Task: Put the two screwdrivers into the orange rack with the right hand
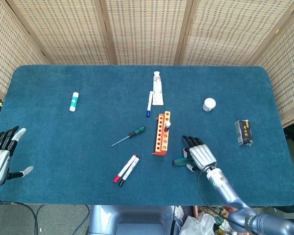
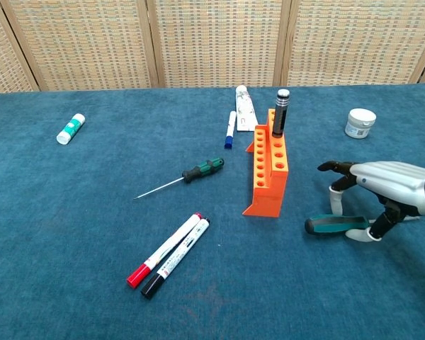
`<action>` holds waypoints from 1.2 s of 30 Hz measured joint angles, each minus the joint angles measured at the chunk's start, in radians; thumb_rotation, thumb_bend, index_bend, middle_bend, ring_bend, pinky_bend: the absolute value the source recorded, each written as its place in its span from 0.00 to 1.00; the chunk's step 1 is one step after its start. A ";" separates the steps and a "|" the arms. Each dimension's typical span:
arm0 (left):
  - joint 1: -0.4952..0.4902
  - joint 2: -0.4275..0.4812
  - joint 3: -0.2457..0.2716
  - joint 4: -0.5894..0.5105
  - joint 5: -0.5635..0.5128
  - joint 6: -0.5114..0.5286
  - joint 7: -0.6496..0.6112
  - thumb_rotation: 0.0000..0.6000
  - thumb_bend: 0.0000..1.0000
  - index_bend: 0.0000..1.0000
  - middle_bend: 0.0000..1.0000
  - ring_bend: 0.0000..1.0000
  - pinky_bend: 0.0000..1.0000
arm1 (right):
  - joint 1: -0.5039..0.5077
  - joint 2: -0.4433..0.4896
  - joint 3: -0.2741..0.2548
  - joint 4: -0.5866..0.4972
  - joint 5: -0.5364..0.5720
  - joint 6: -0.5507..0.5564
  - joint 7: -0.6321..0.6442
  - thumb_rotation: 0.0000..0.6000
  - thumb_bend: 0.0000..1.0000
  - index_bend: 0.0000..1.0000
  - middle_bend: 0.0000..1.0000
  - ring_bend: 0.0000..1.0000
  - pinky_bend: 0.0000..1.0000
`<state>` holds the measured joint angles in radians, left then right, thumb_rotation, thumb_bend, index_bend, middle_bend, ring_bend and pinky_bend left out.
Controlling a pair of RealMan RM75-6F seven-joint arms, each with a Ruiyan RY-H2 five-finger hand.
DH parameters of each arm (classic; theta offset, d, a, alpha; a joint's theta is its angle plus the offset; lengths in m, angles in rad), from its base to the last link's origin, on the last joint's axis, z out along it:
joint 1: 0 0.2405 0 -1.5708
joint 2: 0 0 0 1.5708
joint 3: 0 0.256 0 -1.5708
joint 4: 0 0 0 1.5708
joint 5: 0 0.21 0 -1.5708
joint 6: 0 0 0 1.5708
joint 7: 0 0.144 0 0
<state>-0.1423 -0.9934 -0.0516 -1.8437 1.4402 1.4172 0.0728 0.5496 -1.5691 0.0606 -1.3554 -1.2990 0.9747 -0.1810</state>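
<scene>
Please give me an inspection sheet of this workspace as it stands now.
Surface: blue cloth table.
Job's things: orange rack upright, holding one dark pen; thin screwdriver lying left of it; thick screwdriver lying to its right.
Clutter: red and black markers, blue pen, tube, glue stick, white jar, dark box.
Robot hands: right robot hand arched over the thick screwdriver, grasp not closed; left robot hand open at the table's edge.
Cables: some below the front edge.
Surroundings: wicker screens.
</scene>
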 measured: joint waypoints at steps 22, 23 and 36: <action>0.002 0.012 0.003 -0.001 0.012 -0.001 -0.030 1.00 0.00 0.00 0.00 0.00 0.00 | -0.048 0.303 0.168 -0.453 -0.039 0.101 0.581 1.00 0.42 0.61 0.04 0.00 0.08; 0.002 0.012 0.002 0.000 0.011 -0.002 -0.031 1.00 0.00 0.00 0.00 0.00 0.00 | -0.048 0.316 0.187 -0.466 -0.038 0.103 0.637 1.00 0.42 0.61 0.04 0.00 0.08; -0.010 0.013 0.004 0.000 -0.001 -0.031 -0.032 1.00 0.00 0.00 0.00 0.00 0.00 | 0.008 0.299 0.317 -0.491 0.019 0.025 1.096 1.00 0.42 0.62 0.05 0.00 0.08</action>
<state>-0.1520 -0.9800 -0.0479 -1.8435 1.4390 1.3862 0.0413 0.5577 -1.2704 0.3780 -1.8460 -1.2804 0.9992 0.9152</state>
